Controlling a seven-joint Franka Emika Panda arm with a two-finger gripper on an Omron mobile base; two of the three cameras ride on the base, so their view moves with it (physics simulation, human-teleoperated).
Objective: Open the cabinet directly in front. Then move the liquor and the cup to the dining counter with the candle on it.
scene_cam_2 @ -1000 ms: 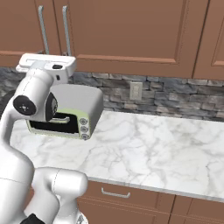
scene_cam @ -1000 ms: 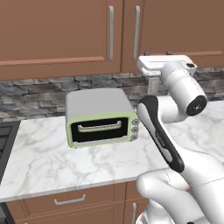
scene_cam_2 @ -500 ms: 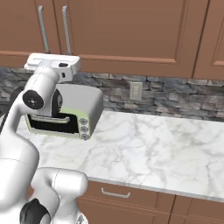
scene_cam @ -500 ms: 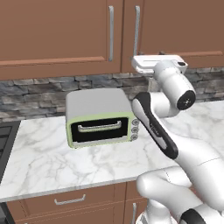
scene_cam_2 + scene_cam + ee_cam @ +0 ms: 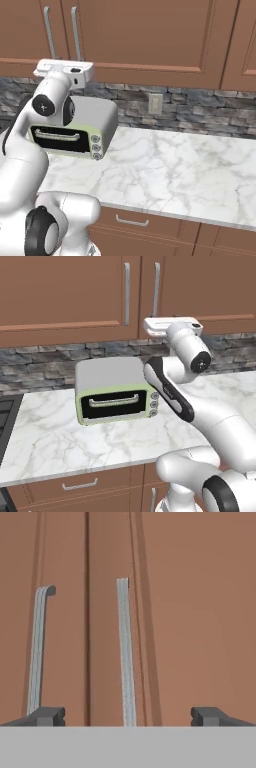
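Marble worktop (image 5: 60, 441) carries a green toaster oven (image 5: 116, 391) at frame centre. Above, the cabinet (image 5: 75, 291) spans the upper frame, doors closed. End effector (image 5: 127, 716) stands wide apart, empty, straddling the right silver handle (image 5: 125, 657) in hand view.

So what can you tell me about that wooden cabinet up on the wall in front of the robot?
The cabinet is brown wood with two flat-panel doors, both shut, meeting at a thin dark seam. Each door carries a vertical silver bar handle beside the seam: the left handle and the right handle. It hangs above a grey stone backsplash and the marble counter. The open gripper points at the doors, lined up with the right handle, not touching it as far as one can see.
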